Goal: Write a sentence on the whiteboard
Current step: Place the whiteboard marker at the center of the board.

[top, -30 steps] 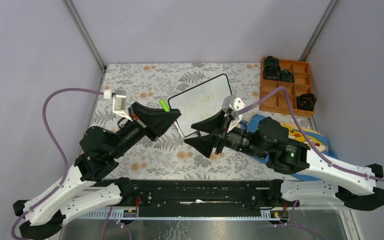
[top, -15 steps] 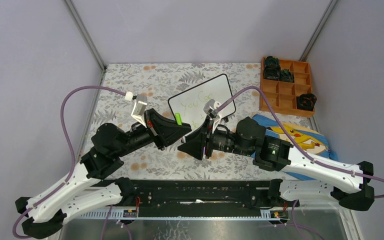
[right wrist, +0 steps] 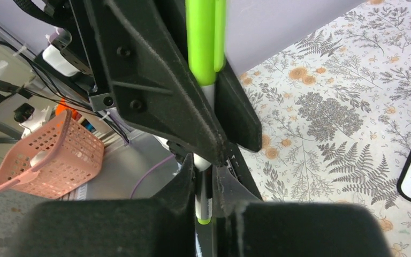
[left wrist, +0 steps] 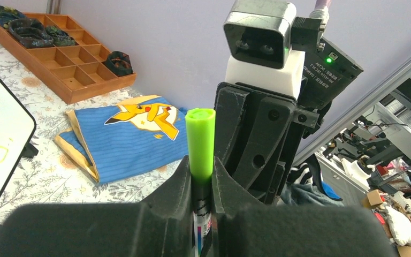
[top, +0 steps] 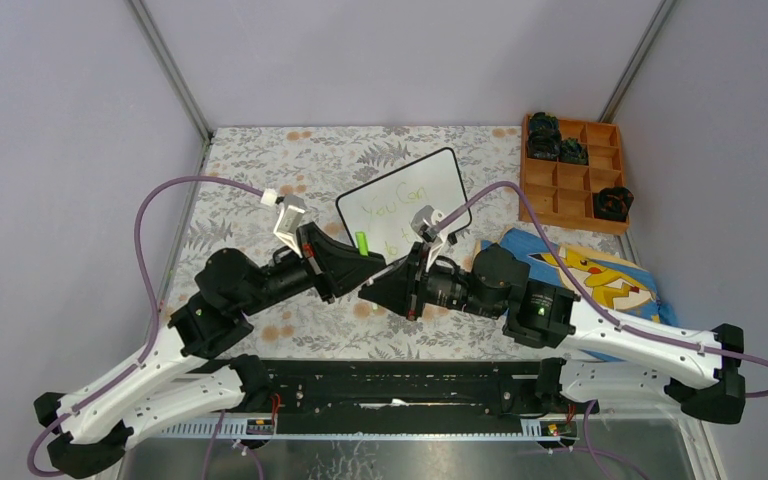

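- Over the last second both arms have drawn back from the whiteboard (top: 435, 170) toward the robot and closed in on each other.
- The left gripper (top: 372, 262) and the right gripper (top: 365, 288) now meet tip to tip, just in front of the board's near edge.
- A green marker (top: 362, 243) stands roughly upright between them, crosswise to both sets of fingers.
- The left jaws pinch the marker below its green top end; the right jaws appear pinched on its lower end.
- The whiteboard lies beyond both grippers, its long axis running near-left to far-right, with the right arm slightly nearer.
- The sentence (top: 392, 200) reads "You Can"; its second line is partly hidden behind the right wrist.
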Controlling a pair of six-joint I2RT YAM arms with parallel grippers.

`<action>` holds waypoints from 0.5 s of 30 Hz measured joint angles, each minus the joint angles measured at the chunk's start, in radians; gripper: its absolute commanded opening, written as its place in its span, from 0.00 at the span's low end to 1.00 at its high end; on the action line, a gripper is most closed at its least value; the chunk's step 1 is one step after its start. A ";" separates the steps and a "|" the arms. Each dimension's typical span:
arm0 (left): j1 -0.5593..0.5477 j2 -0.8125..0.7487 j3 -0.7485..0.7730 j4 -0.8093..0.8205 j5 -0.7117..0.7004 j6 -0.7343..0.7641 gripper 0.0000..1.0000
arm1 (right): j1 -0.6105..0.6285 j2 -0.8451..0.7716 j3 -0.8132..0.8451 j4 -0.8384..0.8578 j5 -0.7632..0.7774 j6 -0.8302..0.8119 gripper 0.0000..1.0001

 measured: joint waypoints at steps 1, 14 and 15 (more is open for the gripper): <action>0.000 0.000 -0.003 0.000 0.000 -0.002 0.50 | 0.000 -0.003 -0.005 0.000 0.000 -0.005 0.00; 0.000 -0.123 -0.011 -0.159 -0.354 0.051 0.99 | -0.002 -0.092 -0.008 -0.226 0.157 -0.095 0.00; 0.000 -0.140 -0.011 -0.174 -0.408 0.064 0.99 | -0.002 -0.092 -0.010 -0.253 0.175 -0.098 0.00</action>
